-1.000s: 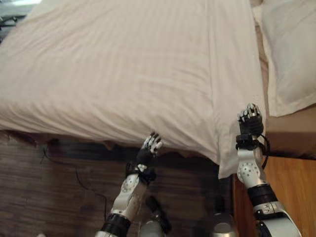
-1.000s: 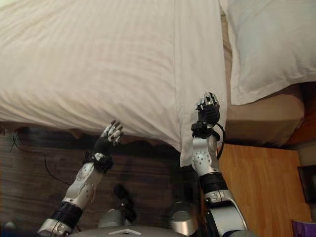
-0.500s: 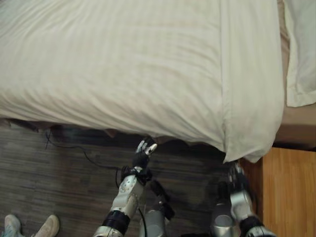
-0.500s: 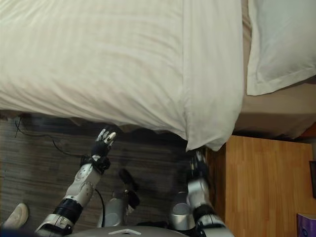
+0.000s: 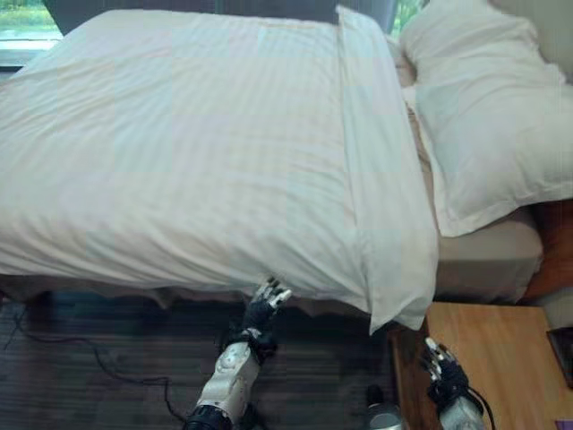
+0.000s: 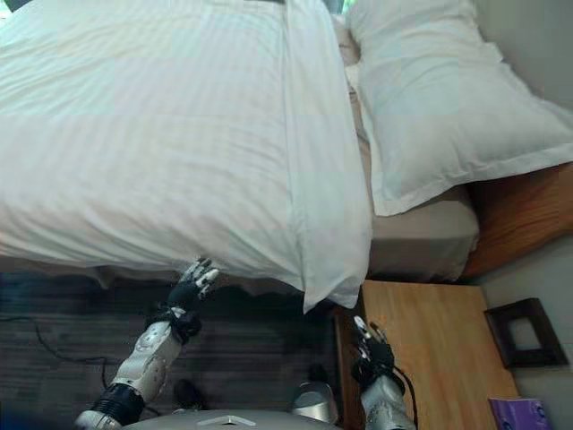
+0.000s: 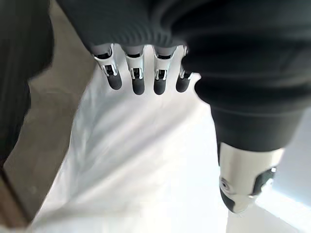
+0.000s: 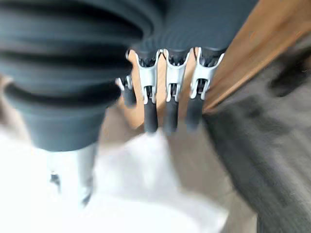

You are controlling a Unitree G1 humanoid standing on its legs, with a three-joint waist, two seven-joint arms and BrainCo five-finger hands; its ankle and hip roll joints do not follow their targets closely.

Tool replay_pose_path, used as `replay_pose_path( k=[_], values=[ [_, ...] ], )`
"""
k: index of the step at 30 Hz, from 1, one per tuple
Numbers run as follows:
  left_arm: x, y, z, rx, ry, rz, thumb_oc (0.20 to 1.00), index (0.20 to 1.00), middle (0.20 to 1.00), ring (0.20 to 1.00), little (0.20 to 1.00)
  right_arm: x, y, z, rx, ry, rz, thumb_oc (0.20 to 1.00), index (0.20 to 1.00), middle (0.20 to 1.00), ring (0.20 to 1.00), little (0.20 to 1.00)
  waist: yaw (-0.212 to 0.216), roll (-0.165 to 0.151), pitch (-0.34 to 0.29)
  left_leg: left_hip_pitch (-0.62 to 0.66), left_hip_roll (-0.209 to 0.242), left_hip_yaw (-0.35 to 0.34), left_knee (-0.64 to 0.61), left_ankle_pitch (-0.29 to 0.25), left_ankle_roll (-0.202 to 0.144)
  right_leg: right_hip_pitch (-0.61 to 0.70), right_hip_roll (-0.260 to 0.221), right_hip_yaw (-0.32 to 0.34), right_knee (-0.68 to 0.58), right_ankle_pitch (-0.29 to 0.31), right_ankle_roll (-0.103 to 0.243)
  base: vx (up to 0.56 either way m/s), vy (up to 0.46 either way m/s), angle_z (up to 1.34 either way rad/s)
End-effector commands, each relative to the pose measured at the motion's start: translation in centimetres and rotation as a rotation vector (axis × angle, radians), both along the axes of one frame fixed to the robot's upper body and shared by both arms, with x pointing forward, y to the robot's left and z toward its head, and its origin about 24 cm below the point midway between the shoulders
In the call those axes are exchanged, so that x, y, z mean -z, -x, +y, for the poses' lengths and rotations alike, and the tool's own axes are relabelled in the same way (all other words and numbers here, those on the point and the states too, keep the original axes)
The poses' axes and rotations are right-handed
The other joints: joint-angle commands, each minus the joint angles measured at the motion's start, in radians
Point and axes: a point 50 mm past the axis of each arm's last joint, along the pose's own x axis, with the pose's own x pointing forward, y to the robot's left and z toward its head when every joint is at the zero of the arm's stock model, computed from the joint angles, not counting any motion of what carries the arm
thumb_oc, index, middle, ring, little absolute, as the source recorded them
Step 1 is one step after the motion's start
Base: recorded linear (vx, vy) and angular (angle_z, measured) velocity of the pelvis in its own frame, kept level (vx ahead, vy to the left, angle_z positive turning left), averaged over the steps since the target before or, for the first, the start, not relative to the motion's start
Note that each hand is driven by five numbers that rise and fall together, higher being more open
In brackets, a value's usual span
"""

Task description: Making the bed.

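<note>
Here, duvet (image 5: 206,152) edge just above left robot hand (image 5: 265,305), right robot hand (image 6: 371,349) lower, both splayed

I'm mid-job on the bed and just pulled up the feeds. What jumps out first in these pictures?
The white striped duvet covers most of the bed, its folded corner hanging off the near edge beside a wooden nightstand. A large white pillow lies at the head, to the robot's right. Both hands are low and open, holding nothing: the left hand just under the duvet's near edge, the right hand over the nightstand.
</note>
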Motion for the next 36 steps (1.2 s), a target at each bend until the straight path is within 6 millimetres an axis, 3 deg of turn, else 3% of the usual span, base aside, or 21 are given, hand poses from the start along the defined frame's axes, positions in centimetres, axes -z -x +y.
replay_pose_path(
  k=[1, 4, 7, 8, 9, 10, 11, 12, 15, 16, 17, 21, 26, 27, 28, 29, 30, 32, 33, 34, 36],
  values=[
    [-4.0, -1.7, 1.6, -0.009, -0.084, -0.208, 1.0, 1.0, 1.0, 1.0, 1.0, -2.9, -2.9, -1.1, -0.133, 0.209, -0.137, 1.0, 1.0, 1.0, 1.0, 1.0, 0.009, 0.009, 0.032, 0.122, 0.049, -0.01, 0.03, -0.092, -0.043, -0.1, -0.011, 0.005, 0.044, 0.095, 0.016, 0.04, 0.05, 0.11],
    [-8.9, -1.9, 3.3, 0.005, -0.227, -0.442, 1.0, 1.0, 1.0, 1.0, 1.0, -7.7, -4.1, -1.0, -0.4, 0.607, -0.321, 1.0, 1.0, 1.0, 1.0, 1.0, 0.03, -0.037, 0.031, 0.143, 0.047, -0.03, 0.023, -0.112, -0.026, -0.105, 0.003, 0.002, 0.142, 0.091, 0.028, 0.03, 0.01, 0.17],
    [-11.5, -0.6, 4.6, -0.014, -0.336, -0.563, 1.0, 1.0, 1.0, 1.0, 1.0, -11.1, -4.7, -0.5, -0.547, 0.985, -0.455, 1.0, 1.0, 1.0, 1.0, 1.0, 0.047, -0.04, 0.042, 0.137, 0.053, -0.066, 0.015, -0.119, -0.013, -0.131, 0.031, 0.008, 0.252, 0.069, 0.031, 0.02, -0.019, 0.71],
    [-12.4, -0.2, 4.5, -0.025, -0.353, -0.616, 1.0, 1.0, 1.0, 1.0, 1.0, -12.4, -5.0, -0.3, -0.549, 1.098, -0.516, 1.0, 1.0, 1.0, 1.0, 1.0, 0.048, -0.029, 0.056, 0.121, 0.054, -0.113, 0.013, -0.121, -0.006, -0.15, 0.078, 0.074, 0.302, 0.052, 0.031, 0.02, -0.058, -0.07],
    [-12.5, -0.2, 4.5, -0.026, -0.354, -0.616, 1.0, 1.0, 1.0, 1.0, 1.0, -12.4, -5.0, -0.3, -0.548, 1.099, -0.516, 1.0, 1.0, 1.0, 1.0, 1.0, 0.047, -0.028, 0.053, 0.115, 0.056, -0.113, 0.013, -0.115, -0.006, -0.155, 0.08, 0.074, 0.299, 0.058, 0.031, 0.03, -0.041, 0.61],
    [-12.7, -0.1, 4.3, -0.035, -0.34, -0.628, 1.0, 1.0, 1.0, 1.0, 1.0, -12.5, -5.0, -0.1, -0.547, 1.12, -0.526, 1.0, 1.0, 1.0, 1.0, 1.0, 0.045, -0.019, 0.054, 0.102, 0.054, -0.138, 0.013, -0.115, -0.002, -0.159, 0.099, 0.119, 0.311, 0.039, 0.031, 0.07, -0.003, 1.37],
    [-12.4, -0.1, 4.0, -0.046, -0.348, -0.624, 1.0, 1.0, 1.0, 1.0, 1.0, -12.5, -4.8, 0.4, -0.555, 1.13, -0.536, 1.0, 1.0, 1.0, 1.0, 1.0, 0.043, -0.007, 0.063, 0.074, 0.033, -0.207, 0.013, -0.119, 0.006, -0.138, 0.133, 0.233, 0.315, -0.023, 0.029, 0.06, -0.003, 1.89],
    [-12.5, -0.1, 4.0, -0.047, -0.349, -0.624, 1.0, 1.0, 1.0, 1.0, 1.0, -12.5, -4.8, 0.4, -0.555, 1.13, -0.537, 1.0, 1.0, 1.0, 1.0, 1.0, 0.042, -0.006, 0.061, 0.069, 0.035, -0.209, 0.013, -0.113, 0.006, -0.141, 0.135, 0.233, 0.312, -0.016, 0.028, 0.08, -0.009, 2.08],
    [-12.0, -0.3, 3.2, -0.033, -0.384, -0.62, 1.0, 1.0, 1.0, 1.0, 1.0, -11.9, -4.9, 2.1, -0.584, 1.071, -0.562, 1.0, 1.0, 1.0, 1.0, 1.0, 0.063, 0.014, 0.083, 0.023, 0.014, -0.304, 0.013, -0.099, 0.003, -0.096, 0.148, 0.333, 0.241, -0.073, -0.018, -0.05, -0.103, 2.27],
    [-12.1, -0.5, 3.0, -0.008, -0.407, -0.629, 1.0, 1.0, 1.0, 1.0, 1.0, -11.6, -5.2, 2.6, -0.597, 1.066, -0.567, 1.0, 1.0, 1.0, 1.0, 1.0, 0.08, 0.014, 0.091, 0.005, 0.012, -0.327, 0.015, -0.085, -0.004, -0.054, 0.137, 0.322, 0.16, -0.134, -0.048, -0.14, -0.186, 0.96],
    [-12.3, -0.6, 3.0, -0.01, -0.411, -0.638, 1.0, 1.0, 1.0, 1.0, 1.0, -11.7, -5.5, 2.8, -0.593, 1.065, -0.57, 1.0, 1.0, 1.0, 1.0, 1.0, 0.087, 0.015, 0.092, -0.001, 0.019, -0.324, 0.016, -0.078, -0.011, -0.048, 0.129, 0.309, 0.135, -0.142, -0.05, -0.16, -0.275, 0.47],
    [-12.4, -0.7, 3.2, -0.037, -0.376, -0.634, 1.0, 1.0, 1.0, 1.0, 1.0, -12.5, -6.6, 3.0, -0.572, 1.052, -0.611, 1.0, 1.0, 1.0, 1.0, 1.0, 0.111, 0.032, 0.102, -0.022, 0.056, -0.315, 0.018, -0.036, -0.05, 0.003, 0.134, 0.28, 0.025, -0.13, -0.062, -0.07, -0.206, 0.19],
    [-11.7, -1.0, 3.5, -0.098, -0.304, -0.595, 1.0, 1.0, 1.0, 1.0, 1.0, -14.3, -8.4, 2.8, -0.551, 1.084, -0.672, 1.0, 1.0, 1.0, 1.0, 1.0, 0.135, 0.085, 0.147, -0.067, 0.111, -0.308, 0.031, 0.03, -0.101, 0.052, 0.149, 0.21, -0.057, -0.123, -0.087, -0.2, -0.14, -0.09],
    [-11.9, -1.2, 3.1, -0.111, -0.267, -0.605, 1.0, 1.0, 1.0, 1.0, 1.0, -14.4, -8.4, 2.5, -0.536, 1.08, -0.671, 1.0, 1.0, 1.0, 1.0, 1.0, 0.102, 0.086, 0.16, -0.062, 0.142, -0.159, 0.091, 0.015, -0.083, 0.036, 0.138, 0.166, -0.055, -0.108, -0.095, -0.22, -0.026, 0.17],
    [-11.9, -1.2, 3.2, -0.112, -0.267, -0.605, 1.0, 1.0, 1.0, 1.0, 1.0, -14.4, -8.5, 2.5, -0.536, 1.081, -0.672, 1.0, 1.0, 1.0, 1.0, 1.0, 0.104, 0.085, 0.161, -0.063, 0.144, -0.156, 0.1, 0.007, -0.083, 0.037, 0.137, 0.17, -0.055, -0.108, -0.094, -0.33, -0.06, 0.66],
    [-11.9, -1.2, 3.1, -0.106, -0.265, -0.606, 1.0, 1.0, 1.0, 1.0, 1.0, -14.5, -8.5, 2.6, -0.535, 1.068, -0.678, 1.0, 1.0, 1.0, 1.0, 1.0, 0.087, 0.082, 0.162, -0.049, 0.154, -0.079, 0.144, -0.023, -0.072, 0.023, 0.134, 0.15, -0.05, -0.096, -0.103, -0.24, -0.114, 0.8],
    [-11.9, -1.2, 3.0, -0.096, -0.26, -0.606, 1.0, 1.0, 1.0, 1.0, 1.0, -14.8, -8.5, 2.9, -0.536, 1.05, -0.698, 1.0, 1.0, 1.0, 1.0, 1.0, 0.076, 0.066, 0.17, -0.041, 0.147, -0.018, 0.289, -0.119, -0.059, 0.02, 0.117, 0.125, -0.042, -0.09, -0.121, -0.24, -0.113, 0.73],
    [-11.9, -1.3, 2.9, -0.089, -0.258, -0.605, 1.0, 1.0, 1.0, 1.0, 1.0, -14.8, -8.6, 3.0, -0.536, 1.046, -0.702, 1.0, 1.0, 1.0, 1.0, 1.0, 0.069, 0.063, 0.169, -0.053, 0.149, -0.013, 0.367, -0.164, -0.052, 0.017, 0.113, 0.105, -0.039, -0.088, -0.129, -0.17, -0.105, 0.69],
    [-12.0, -1.5, 2.5, -0.076, -0.26, -0.613, 1.0, 1.0, 1.0, 1.0, 1.0, -15.2, -8.8, 2.9, -0.52, 1.048, -0.715, 1.0, 1.0, 1.0, 1.0, 1.0, 0.062, 0.061, 0.166, -0.061, 0.165, 0.009, 0.496, -0.203, -0.041, 0.015, 0.102, 0.052, -0.033, -0.088, -0.142, -0.18, -0.121, 0.69],
    [-12.0, -1.6, 2.4, -0.07, -0.26, -0.615, 1.0, 1.0, 1.0, 1.0, 1.0, -15.2, -8.8, 3.0, -0.519, 1.047, -0.717, 1.0, 1.0, 1.0, 1.0, 1.0, 0.054, 0.068, 0.165, -0.059, 0.18, 0.007, 0.533, -0.225, -0.034, 0.02, 0.103, 0.019, -0.031, -0.092, -0.144, -0.04, -0.021, 0.75],
    [-11.8, -1.4, 2.5, -0.051, -0.288, -0.604, 1.0, 1.0, 1.0, 1.0, 1.0, -15.5, -8.8, 3.2, -0.519, 1.04, -0.734, 1.0, 1.0, 1.0, 1.0, 1.0, 0.042, 0.095, 0.142, 0.01, 0.137, 0.006, 0.424, -0.285, -0.035, 0.025, 0.102, -0.025, -0.033, -0.091, -0.119, 0.08, 0.113, 1.18]
  ],
)
